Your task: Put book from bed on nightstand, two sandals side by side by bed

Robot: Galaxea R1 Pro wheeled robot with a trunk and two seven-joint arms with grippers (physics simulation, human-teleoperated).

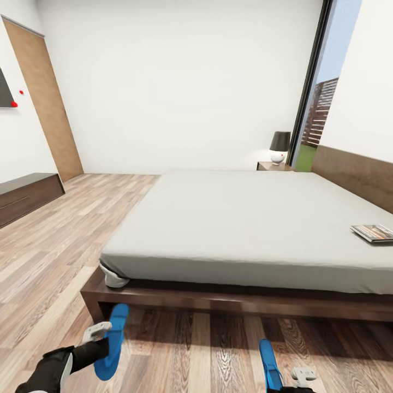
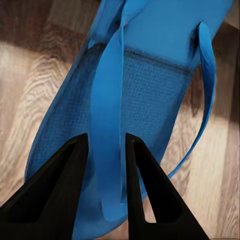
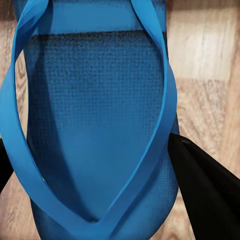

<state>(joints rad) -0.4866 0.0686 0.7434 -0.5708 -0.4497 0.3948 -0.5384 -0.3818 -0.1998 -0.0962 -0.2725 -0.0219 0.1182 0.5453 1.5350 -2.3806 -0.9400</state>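
The bed (image 1: 245, 229), with its grey mattress and dark frame, stands ahead of me. The book (image 1: 374, 232) lies on the mattress near its right edge. A nightstand (image 1: 271, 165) stands at the far side by the window. My left gripper (image 1: 105, 334) (image 2: 106, 145) is shut on one blue sandal (image 1: 113, 341) (image 2: 145, 90), with the strap pinched between its fingers (image 2: 60, 195). My right gripper (image 1: 290, 379) (image 3: 87, 140) is shut on the other sandal (image 1: 269, 364) (image 3: 95, 125), and one finger (image 3: 210, 190) presses against the sandal's side. Both sandals hang over the wood floor just before the bed frame.
A lamp (image 1: 279, 147) stands on the nightstand. A low dark cabinet (image 1: 24, 196) lines the left wall beside a wooden door (image 1: 46, 103). The tall window (image 1: 322, 109) is at the far right. The wooden headboard (image 1: 355, 174) runs along the right wall.
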